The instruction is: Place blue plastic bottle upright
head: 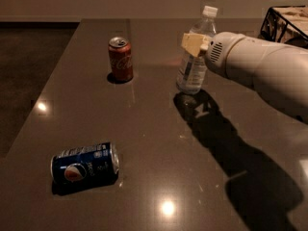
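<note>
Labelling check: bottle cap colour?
White, in the camera view: cap of the blue plastic bottle, gripper gripping its shoulder.

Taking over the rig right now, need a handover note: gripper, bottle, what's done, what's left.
Gripper: jaws closed on the water bottle just below its neck, over the far right part of the table.
Bottle: cap up, leaning slightly. Its base is at or just above the tabletop; I can't tell if it touches.
Others: the red can stands upright to the bottle's left, and the blue can lies on its side near the front. Both are apart from the bottle.
Done: bottle in grip, nearly vertical.
Left: set the base flat, open the jaws, then back the arm off without tipping it.
</note>
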